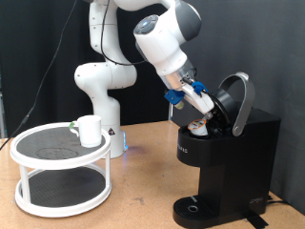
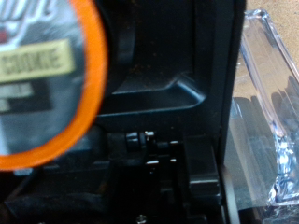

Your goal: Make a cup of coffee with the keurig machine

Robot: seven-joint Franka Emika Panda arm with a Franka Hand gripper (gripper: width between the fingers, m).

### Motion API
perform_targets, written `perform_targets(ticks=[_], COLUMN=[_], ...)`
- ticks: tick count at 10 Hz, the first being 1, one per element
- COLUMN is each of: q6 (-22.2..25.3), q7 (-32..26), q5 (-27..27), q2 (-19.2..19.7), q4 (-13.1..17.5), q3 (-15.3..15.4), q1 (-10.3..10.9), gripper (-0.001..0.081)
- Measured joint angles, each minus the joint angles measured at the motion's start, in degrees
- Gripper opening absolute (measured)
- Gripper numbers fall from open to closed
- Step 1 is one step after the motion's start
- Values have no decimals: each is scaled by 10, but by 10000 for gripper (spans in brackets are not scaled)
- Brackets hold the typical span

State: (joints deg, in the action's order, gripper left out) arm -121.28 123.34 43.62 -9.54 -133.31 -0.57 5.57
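The black keurig machine [image 1: 229,157] stands at the exterior view's right with its rounded lid [image 1: 236,100] swung up and open. My gripper [image 1: 203,110] reaches down into the open pod chamber just in front of the lid. A coffee pod [image 1: 197,125] with an orange-rimmed top shows at the chamber mouth, right under the fingers. In the wrist view the pod [image 2: 37,79] fills the near side, orange-rimmed with a "COOKIE" label, against the machine's dark interior [image 2: 159,112]; my fingers do not show there. The white cup [image 1: 90,131] stands far off on a round stand.
The white two-tier round stand [image 1: 59,170] holds the cup at the exterior view's left. The arm's white base [image 1: 100,86] rises behind it. The machine's round drip tray [image 1: 195,208] is bare. A clear water tank [image 2: 271,112] shows beside the machine in the wrist view.
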Motion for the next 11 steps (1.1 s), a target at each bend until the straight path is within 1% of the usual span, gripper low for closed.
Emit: perform_targets(ticks=[6, 11], q6=[-1, -4], q7=[14, 15], q5=[-13, -20], q2=[1, 1], q4=[-1, -5], q3=[0, 1], q1=[0, 0], gripper=[734, 734])
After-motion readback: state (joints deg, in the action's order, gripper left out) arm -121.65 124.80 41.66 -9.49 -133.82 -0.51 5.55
